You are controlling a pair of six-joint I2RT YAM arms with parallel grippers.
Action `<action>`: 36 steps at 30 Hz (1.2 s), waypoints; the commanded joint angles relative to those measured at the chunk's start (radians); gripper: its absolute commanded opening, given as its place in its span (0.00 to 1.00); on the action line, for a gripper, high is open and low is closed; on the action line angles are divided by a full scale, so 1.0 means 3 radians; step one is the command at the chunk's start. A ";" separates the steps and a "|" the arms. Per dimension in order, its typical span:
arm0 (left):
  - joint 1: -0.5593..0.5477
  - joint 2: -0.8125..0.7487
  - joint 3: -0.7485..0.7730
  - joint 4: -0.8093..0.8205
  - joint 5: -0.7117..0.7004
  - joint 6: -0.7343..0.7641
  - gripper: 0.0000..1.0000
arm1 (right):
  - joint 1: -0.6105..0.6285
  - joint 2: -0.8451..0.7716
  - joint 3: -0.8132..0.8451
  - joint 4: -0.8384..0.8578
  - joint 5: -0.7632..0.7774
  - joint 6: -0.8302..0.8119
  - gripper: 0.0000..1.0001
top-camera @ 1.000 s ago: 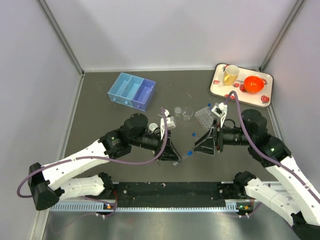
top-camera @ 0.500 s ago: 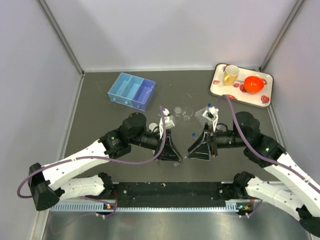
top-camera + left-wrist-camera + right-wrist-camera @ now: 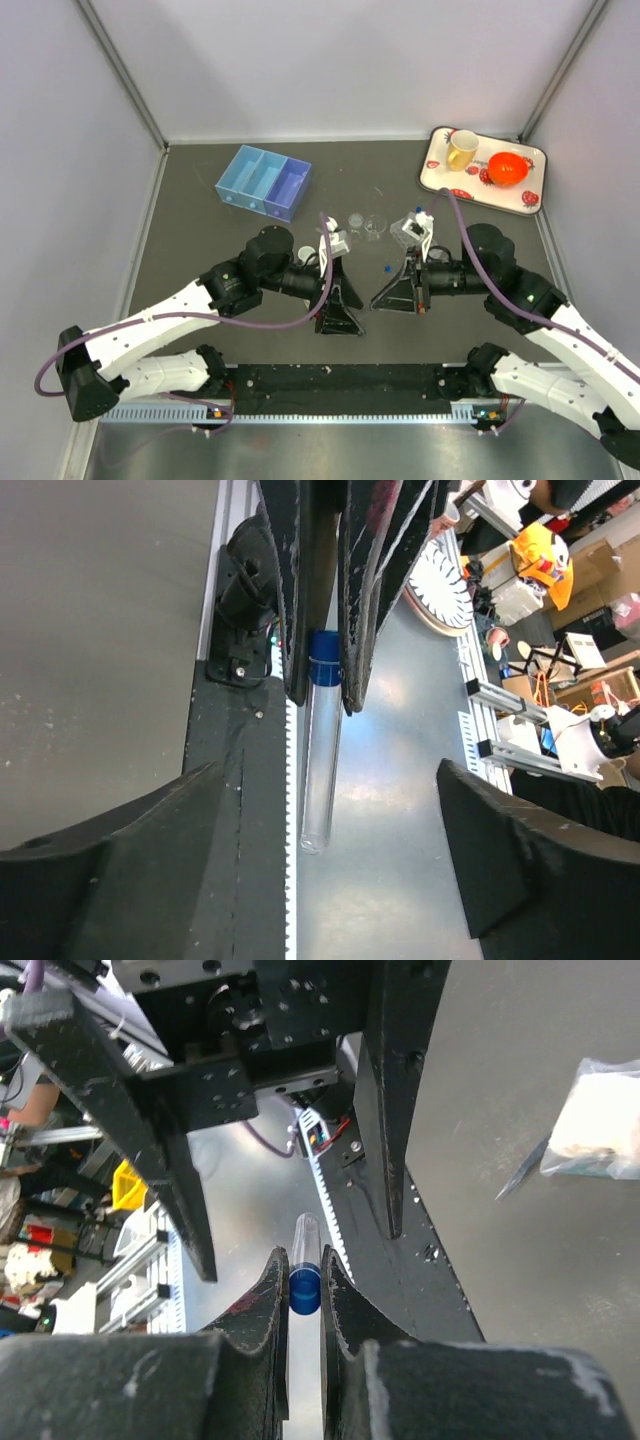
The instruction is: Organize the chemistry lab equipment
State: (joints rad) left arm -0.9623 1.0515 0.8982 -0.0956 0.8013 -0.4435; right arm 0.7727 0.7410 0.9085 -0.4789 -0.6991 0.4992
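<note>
Closer to centre than a second ago: right gripper (image 3: 304,1282), nose to nose with left gripper (image 3: 330,780) over the front part of the dark table (image 3: 180,220). Right jaws narrow now, half open a second back; clamped on the blue cap of a clear tube (image 3: 305,1260). Holds it in the air, off the table, clear body poking past the fingertips into the gap between the left fingers (image 3: 150,830). Left jaws wide, pinched shut a second ago; both pads well clear of the clear tube (image 3: 320,770), gripping nothing.

Elsewhere, same as before:
- blue three-slot tray (image 3: 262,180) far left
- tiny clear cups (image 3: 357,219) mid-table, just beyond the grippers
- loose blue-capped tube (image 3: 387,268) lying on the table between the two arms
- small bag of white stuff (image 3: 600,1125) flat on the table, right side of right wrist view
- white tray (image 3: 437,180) in the far right corner, strawberry print round its rim, carrying yellow mug (image 3: 461,150) and orange bowl (image 3: 508,168) side by side

Any lettering too small to read.
</note>
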 commanded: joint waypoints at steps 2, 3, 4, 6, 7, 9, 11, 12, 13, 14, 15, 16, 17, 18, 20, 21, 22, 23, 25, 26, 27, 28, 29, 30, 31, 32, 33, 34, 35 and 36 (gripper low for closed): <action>0.0007 -0.0054 0.0074 -0.0305 -0.0273 0.0230 0.99 | 0.0042 0.0056 0.0141 -0.0116 0.0488 -0.0155 0.00; 0.0007 -0.0054 0.0115 -0.0366 -0.0354 0.0266 0.99 | 0.0037 0.0076 0.0172 -0.0187 0.0707 -0.0186 0.00; 0.0012 -0.0059 0.0130 -0.0427 -0.0395 0.0297 0.99 | 0.0032 0.0097 0.0188 -0.0274 0.0816 -0.0222 0.00; 0.0017 -0.0084 0.0202 -0.0601 -0.0573 0.0379 0.99 | 0.0027 0.0173 0.0264 -0.0382 0.1198 -0.0303 0.00; 0.0017 -0.0105 0.0227 -0.0678 -0.0686 0.0429 0.99 | 0.0012 0.0199 0.0290 -0.0484 0.1317 -0.0370 0.00; 0.0017 -0.0176 0.0304 -0.0944 -0.1149 0.0471 0.99 | -0.0115 0.0301 0.0377 -0.0576 0.1699 -0.0416 0.00; 0.0017 -0.0232 0.0375 -0.1239 -0.1499 0.0486 0.99 | -0.0279 0.0408 0.0443 -0.0699 0.1895 -0.0477 0.00; 0.0017 -0.0248 0.0396 -0.1312 -0.1622 0.0486 0.99 | -0.0371 0.0439 0.0464 -0.0720 0.2042 -0.0493 0.00; 0.0017 -0.0268 0.0401 -0.1373 -0.1805 0.0486 0.99 | -0.0584 0.0470 0.0469 -0.0730 0.2120 -0.0523 0.00; 0.0017 -0.0314 0.0386 -0.1404 -0.1852 0.0486 0.99 | -0.0668 0.0500 0.0495 -0.0771 0.2247 -0.0529 0.00; 0.0017 -0.0340 0.0366 -0.1435 -0.1893 0.0486 0.99 | -0.0739 0.0587 0.0505 -0.0781 0.2562 -0.0544 0.00; 0.0017 -0.0370 0.0350 -0.1440 -0.1944 0.0481 0.99 | -0.0861 0.0638 0.0505 -0.0786 0.2748 -0.0564 0.00; 0.0017 -0.0421 0.0310 -0.1445 -0.1965 0.0481 0.99 | -0.0913 0.0694 0.0515 -0.0807 0.2942 -0.0570 0.00; 0.0017 -0.0447 0.0289 -0.1446 -0.1975 0.0486 0.99 | -0.0969 0.0842 0.0515 -0.0807 0.3288 -0.0575 0.00; 0.0017 -0.0488 0.0243 -0.1445 -0.2032 0.0491 0.99 | -0.1143 0.1016 0.0515 -0.0807 0.3480 -0.0534 0.00; 0.0017 -0.0503 0.0233 -0.1446 -0.2032 0.0496 0.99 | -0.1189 0.1088 0.0515 -0.0761 0.3546 -0.0514 0.00; 0.0017 -0.0514 0.0222 -0.1446 -0.2037 0.0502 0.99 | -0.1215 0.1231 0.0510 -0.0725 0.3603 -0.0483 0.00; 0.0012 -0.0514 0.0207 -0.1446 -0.2052 0.0507 0.99 | -0.1256 0.1293 0.0510 -0.0695 0.3720 -0.0457 0.00; 0.0017 -0.0524 0.0202 -0.1435 -0.2052 0.0507 0.99 | -0.1297 0.1461 0.0515 -0.0582 0.3787 -0.0416 0.00; 0.0017 -0.0529 0.0187 -0.1430 -0.2057 0.0502 0.99 | -0.1348 0.1513 0.0520 -0.0541 0.3762 -0.0406 0.00; 0.0017 -0.0539 0.0176 -0.1425 -0.2047 0.0507 0.99 | -0.1374 0.1579 0.0536 -0.0485 0.3742 -0.0391 0.00; 0.0017 -0.0565 0.0166 -0.1420 -0.2052 0.0512 0.99 | -0.1389 0.1681 0.0566 -0.0459 0.3741 -0.0365 0.00; 0.0017 -0.0575 0.0146 -0.1420 -0.2088 0.0512 0.99 | -0.1399 0.1743 0.0582 -0.0439 0.3762 -0.0365 0.00; 0.0017 -0.0585 0.0135 -0.1420 -0.2098 0.0517 0.99 | -0.1405 0.1789 0.0602 -0.0413 0.3777 -0.0370 0.00; 0.0017 -0.0606 0.0125 -0.1420 -0.2103 0.0532 0.99 | -0.1410 0.1830 0.0648 -0.0362 0.3777 -0.0375 0.00; 0.0017 -0.0611 0.0110 -0.1420 -0.2103 0.0542 0.99 | -0.1420 0.1926 0.0673 -0.0342 0.3767 -0.0380 0.00; 0.0017 -0.0606 0.0105 -0.1420 -0.2088 0.0548 0.99 | -0.1430 0.1973 0.0694 -0.0321 0.3757 -0.0386 0.00; 0.0017 -0.0606 0.0100 -0.1420 -0.2088 0.0548 0.99 | -0.1440 0.2029 0.0750 -0.0296 0.3752 -0.0391 0.00; 0.0017 -0.0596 0.0084 -0.1415 -0.2073 0.0553 0.99 | -0.1451 0.2121 0.0781 -0.0285 0.3721 -0.0391 0.00; 0.0017 -0.0596 0.0079 -0.1415 -0.2063 0.0558 0.99 | -0.1466 0.2172 0.0806 -0.0275 0.3711 -0.0386 0.00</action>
State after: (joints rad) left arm -0.9588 0.8890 0.9329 -0.5468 0.1883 -0.2962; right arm 0.3523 1.3437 1.0676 -0.6327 0.3973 0.3706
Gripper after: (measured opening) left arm 0.985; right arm 0.061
